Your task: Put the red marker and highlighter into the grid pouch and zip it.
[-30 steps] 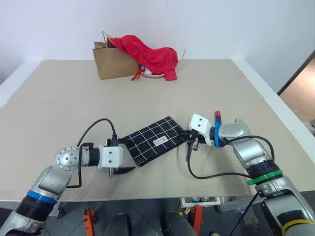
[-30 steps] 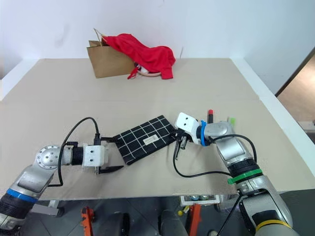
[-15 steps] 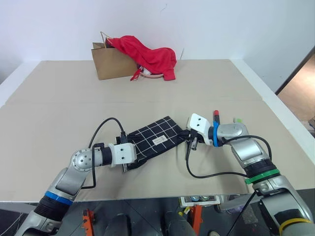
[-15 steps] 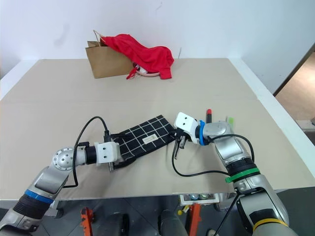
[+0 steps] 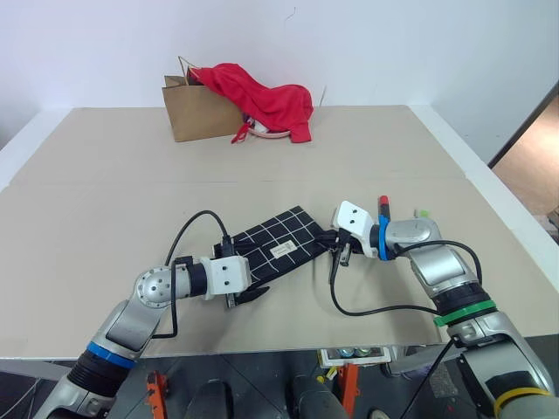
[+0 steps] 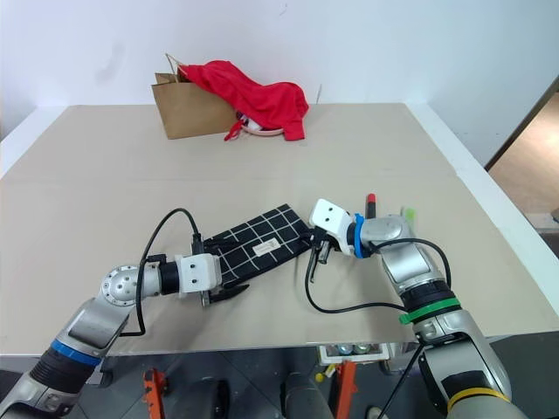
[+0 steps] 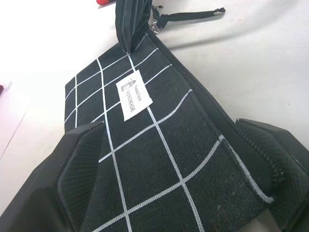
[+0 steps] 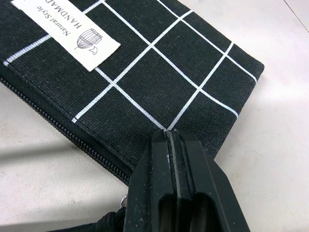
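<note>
Your left end effector has slid right to straddle, jaws wide, the grid pouch, whose far end the right end effector pinches shut.

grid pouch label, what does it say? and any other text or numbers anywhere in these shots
"Natural Style" and "HANDMADE" stand on the small white label sewn to the grid pouch, beside a small drawn emblem.
On the same label in the left wrist view, "HANDMADE" reads; the smaller line beside it is too small to read.
No other words or numbers can be read; the paper bag shows no print.
</note>
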Controlling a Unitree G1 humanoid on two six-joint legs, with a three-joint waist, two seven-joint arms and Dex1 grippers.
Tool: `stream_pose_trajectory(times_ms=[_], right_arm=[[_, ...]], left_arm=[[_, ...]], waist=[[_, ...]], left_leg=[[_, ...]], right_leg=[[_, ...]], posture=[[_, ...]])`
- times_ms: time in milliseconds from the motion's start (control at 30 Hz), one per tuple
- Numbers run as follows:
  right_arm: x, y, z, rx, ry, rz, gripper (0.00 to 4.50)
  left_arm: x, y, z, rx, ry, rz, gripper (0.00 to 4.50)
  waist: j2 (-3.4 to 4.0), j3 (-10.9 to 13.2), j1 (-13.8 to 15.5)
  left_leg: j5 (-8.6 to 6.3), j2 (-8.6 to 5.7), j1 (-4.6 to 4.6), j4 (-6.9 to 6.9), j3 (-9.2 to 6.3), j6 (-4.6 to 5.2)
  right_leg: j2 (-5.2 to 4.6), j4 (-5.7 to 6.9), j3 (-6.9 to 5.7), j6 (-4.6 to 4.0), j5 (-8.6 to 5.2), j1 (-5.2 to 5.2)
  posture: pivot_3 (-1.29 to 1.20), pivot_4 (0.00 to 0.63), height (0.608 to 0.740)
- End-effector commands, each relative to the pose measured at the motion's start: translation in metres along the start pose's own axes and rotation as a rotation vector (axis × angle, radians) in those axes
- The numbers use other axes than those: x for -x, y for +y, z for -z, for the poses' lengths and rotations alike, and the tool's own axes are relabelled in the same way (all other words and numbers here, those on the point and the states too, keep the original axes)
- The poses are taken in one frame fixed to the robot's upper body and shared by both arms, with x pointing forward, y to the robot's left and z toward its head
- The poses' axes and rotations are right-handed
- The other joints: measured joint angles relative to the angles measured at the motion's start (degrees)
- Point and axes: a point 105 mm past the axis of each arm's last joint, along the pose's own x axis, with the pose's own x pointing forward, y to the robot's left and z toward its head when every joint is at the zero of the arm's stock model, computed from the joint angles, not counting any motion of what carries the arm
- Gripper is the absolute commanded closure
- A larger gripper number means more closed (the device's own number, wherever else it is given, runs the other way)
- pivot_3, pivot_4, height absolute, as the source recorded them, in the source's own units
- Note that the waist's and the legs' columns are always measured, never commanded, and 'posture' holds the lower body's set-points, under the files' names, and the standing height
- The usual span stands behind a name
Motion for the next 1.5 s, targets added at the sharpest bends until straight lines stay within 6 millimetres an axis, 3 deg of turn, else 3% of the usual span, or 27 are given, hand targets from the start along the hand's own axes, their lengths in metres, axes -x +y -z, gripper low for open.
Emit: stream_pose_trajectory(times_ms=[33, 233, 300, 567, 633, 733, 800, 867, 933, 967, 1067, 1233, 1367, 1500], right_arm=[[0.000, 0.004, 0.018, -0.034, 0.064, -0.005, 4.50], [0.002, 0.003, 0.018, -0.036, 0.061, -0.006, 4.50], [0.002, 0.004, 0.018, -0.033, 0.059, -0.009, 4.50], [0.004, 0.002, 0.015, -0.068, 0.022, 0.001, 4.50], [0.005, -0.005, 0.006, -0.144, -0.043, 0.030, 4.50], [0.018, -0.019, -0.031, -0.289, -0.264, 0.044, 3.55], [0.031, -0.029, -0.051, -0.300, -0.366, 0.074, 2.64], [0.053, -0.045, -0.075, -0.314, -0.485, 0.139, 1.76], [0.076, -0.053, -0.086, -0.352, -0.553, 0.154, 1.01], [0.083, -0.053, -0.088, -0.367, -0.567, 0.142, 1.01], [0.093, -0.051, -0.075, -0.346, -0.484, 0.173, 1.01], [0.090, -0.044, -0.046, -0.307, -0.319, 0.259, 1.01], [0.067, -0.045, -0.033, -0.387, -0.259, 0.375, 1.01], [0.044, -0.033, -0.039, -0.457, -0.268, 0.377, 1.01]], left_arm=[[0.002, 0.004, -0.007, -0.030, -0.017, -0.019, 0.79], [0.002, 0.005, -0.003, -0.029, -0.012, -0.027, 3.76], [0.003, 0.004, -0.002, -0.024, -0.012, -0.030, 4.42], [0.004, 0.002, 0.008, 0.024, -0.021, -0.057, 4.42], [0.006, 0.003, 0.008, 0.049, -0.038, -0.067, 4.42], [0.009, 0.008, 0.007, 0.096, -0.063, -0.095, 4.50], [0.012, 0.012, 0.007, 0.123, -0.075, -0.118, 4.50], [0.015, 0.022, 0.004, 0.188, -0.111, -0.182, 4.50], [0.017, 0.036, -0.001, 0.261, -0.160, -0.248, 4.50], [0.018, 0.041, -0.003, 0.285, -0.177, -0.266, 4.50], [0.020, 0.053, -0.010, 0.348, -0.221, -0.306, 4.50], [0.020, 0.062, -0.015, 0.389, -0.250, -0.322, 4.50], [0.019, 0.062, -0.018, 0.396, -0.254, -0.318, 4.50], [0.017, 0.062, -0.020, 0.401, -0.260, -0.317, 4.50]], waist=[[0.00, 0.00, 0.00], [0.00, 0.00, 0.01], [0.00, 0.00, 0.01], [0.00, 0.00, 0.02], [0.00, 0.01, 0.00], [0.02, 0.07, -0.01], [0.07, 0.11, -0.02], [0.12, 0.14, -0.02], [0.17, 0.17, -0.02], [0.17, 0.17, -0.01], [0.16, 0.16, 0.18], [0.15, 0.16, 0.06], [0.19, 0.17, -0.31], [0.20, 0.18, -0.17]], left_leg=[[0.00, 0.00, 0.00, 0.00, 0.00, 0.00], [0.00, 0.00, -0.01, 0.00, 0.00, 0.00], [0.00, 0.00, -0.01, -0.01, 0.00, 0.00], [-0.01, 0.00, -0.02, -0.09, -0.01, 0.00], [-0.01, 0.01, -0.03, -0.10, -0.01, 0.01], [-0.01, 0.01, -0.05, -0.11, -0.01, 0.01], [-0.01, 0.03, -0.13, -0.11, 0.00, 0.01], [-0.01, 0.03, -0.17, -0.15, -0.03, 0.01], [-0.04, 0.01, -0.21, -0.16, -0.02, 0.03], [-0.04, 0.03, -0.26, -0.17, -0.05, 0.03], [-0.08, -0.04, -0.42, -0.17, -0.36, 0.00], [-0.21, -0.15, -0.54, -0.16, -0.50, -0.10], [-0.23, -0.09, -0.64, -0.17, -0.48, -0.11], [-0.19, -0.03, -0.67, -0.17, -0.58, -0.16]], right_leg=[[0.00, 0.00, 0.00, 0.00, 0.00, 0.00], [-0.01, 0.00, 0.00, 0.01, -0.01, -0.01], [-0.02, -0.01, 0.00, 0.01, -0.01, -0.01], [-0.01, -0.01, 0.00, 0.02, -0.04, -0.04], [0.00, -0.01, 0.00, 0.01, -0.03, -0.06], [0.00, 0.00, 0.00, 0.00, -0.02, -0.09], [0.00, 0.00, 0.01, 0.17, 0.09, -0.18], [0.00, 0.00, 0.00, 0.26, 0.13, -0.21], [0.00, -0.01, 0.00, 0.27, 0.12, -0.25], [-0.01, 0.01, 0.00, 0.27, 0.12, -0.29], [0.01, -0.02, -0.14, 0.22, 0.07, -0.27], [0.02, -0.04, -0.23, 0.12, -0.05, -0.30], [0.11, -0.02, -0.13, 0.08, -0.03, -0.50], [0.21, 0.03, -0.25, 0.08, -0.03, -0.53]], posture=[[0.00, 0.150, 0.740], [0.00, 0.150, 0.740], [0.00, 0.150, 0.740], [0.00, 0.150, 0.740], [0.00, 0.150, 0.740], [0.00, 0.150, 0.740], [0.00, 0.150, 0.740], [0.00, 0.150, 0.740], [0.00, 0.150, 0.740], [0.00, 0.150, 0.740], [0.00, 0.150, 0.740], [0.00, 0.150, 0.740], [0.00, 0.150, 0.740], [0.00, 0.150, 0.740]])
